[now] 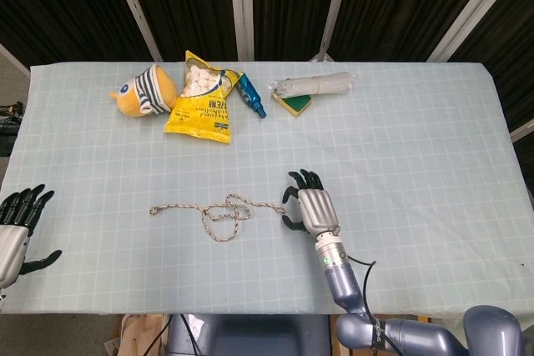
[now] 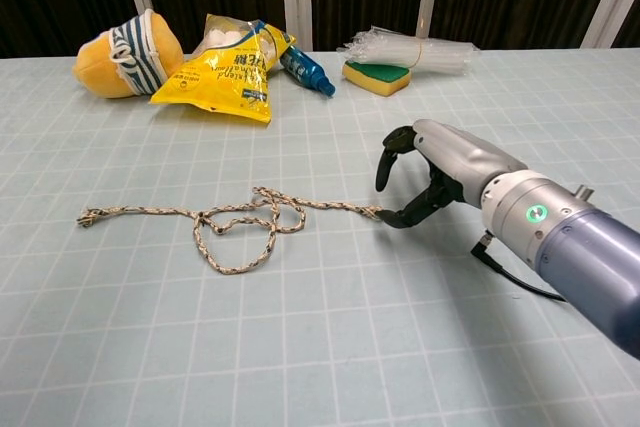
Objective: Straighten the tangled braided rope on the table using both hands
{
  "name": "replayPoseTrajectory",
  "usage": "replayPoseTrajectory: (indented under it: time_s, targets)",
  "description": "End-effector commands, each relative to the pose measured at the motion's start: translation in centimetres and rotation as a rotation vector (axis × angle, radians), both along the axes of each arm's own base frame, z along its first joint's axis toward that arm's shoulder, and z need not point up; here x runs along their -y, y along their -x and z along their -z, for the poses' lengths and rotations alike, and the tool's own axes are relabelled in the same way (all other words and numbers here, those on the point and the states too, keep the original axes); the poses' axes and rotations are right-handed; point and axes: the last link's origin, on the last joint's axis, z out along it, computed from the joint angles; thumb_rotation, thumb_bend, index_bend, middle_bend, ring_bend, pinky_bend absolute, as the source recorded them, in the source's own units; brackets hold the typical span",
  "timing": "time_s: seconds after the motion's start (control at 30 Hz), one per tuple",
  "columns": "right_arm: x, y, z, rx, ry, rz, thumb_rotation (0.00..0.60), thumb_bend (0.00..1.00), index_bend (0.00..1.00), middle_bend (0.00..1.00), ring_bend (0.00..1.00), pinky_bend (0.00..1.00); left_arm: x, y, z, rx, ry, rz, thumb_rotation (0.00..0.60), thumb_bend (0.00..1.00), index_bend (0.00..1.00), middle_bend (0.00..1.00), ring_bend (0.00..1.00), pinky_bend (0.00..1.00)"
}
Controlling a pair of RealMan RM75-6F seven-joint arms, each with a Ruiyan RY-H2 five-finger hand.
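Note:
The braided rope (image 1: 221,213) lies across the middle of the table, tangled into loose loops at its centre (image 2: 235,225), with both ends trailing out left and right. My right hand (image 1: 309,208) hovers at the rope's right end, fingers arched over it and thumb low beside the tip (image 2: 430,172); the fingers are apart and nothing is pinched. Far from the rope, my left hand (image 1: 15,231) hangs at the table's front left edge with its fingers spread and nothing in it. The chest view does not show it.
Along the back of the table lie a striped yellow plush toy (image 1: 143,92), a yellow snack bag (image 1: 200,99), a blue bottle (image 1: 252,97), a green-and-yellow sponge (image 1: 294,103) and a bundle of clear plastic (image 1: 321,83).

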Motion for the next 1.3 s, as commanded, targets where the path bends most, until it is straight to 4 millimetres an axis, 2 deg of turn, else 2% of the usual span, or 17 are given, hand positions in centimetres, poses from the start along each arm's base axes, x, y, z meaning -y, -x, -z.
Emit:
replayPoseTrajectory:
  time_s: [0.03, 0.4, 0.8, 1.13, 1.3]
  targets:
    - [0.0, -0.2, 0.4, 0.002, -0.005, 0.001, 0.600, 0.32, 0.51, 0.16, 0.00, 0.00, -0.1, 0.0, 0.0, 0.004, 0.002, -0.001, 0.600, 0.05, 0.00, 0.00, 0.00, 0.00]
    - [0.6, -0.5, 1.6, -0.015, -0.008, 0.012, 0.600, 0.40, 0.53, 0.17, 0.00, 0.00, -0.4, -0.1, 0.2, 0.026, 0.009, -0.006, 0.600, 0.05, 0.00, 0.00, 0.00, 0.00]
    - [0.4, -0.6, 2.2, -0.018, -0.010, 0.017, 0.600, 0.40, 0.53, 0.17, 0.00, 0.00, -0.4, -0.2, 0.2, 0.030, 0.009, -0.004, 0.600, 0.05, 0.00, 0.00, 0.00, 0.00]
    - [0.4, -0.4, 2.4, -0.020, -0.012, 0.027, 0.600, 0.41, 0.57, 0.19, 0.00, 0.00, -0.4, -0.2, 0.1, 0.034, 0.007, -0.003, 0.600, 0.05, 0.00, 0.00, 0.00, 0.00]
    - [0.3, -0.4, 2.5, -0.021, -0.013, 0.029, 0.600, 0.44, 0.59, 0.20, 0.00, 0.00, -0.4, -0.2, 0.1, 0.035, 0.007, -0.004, 0.600, 0.05, 0.00, 0.00, 0.00, 0.00]
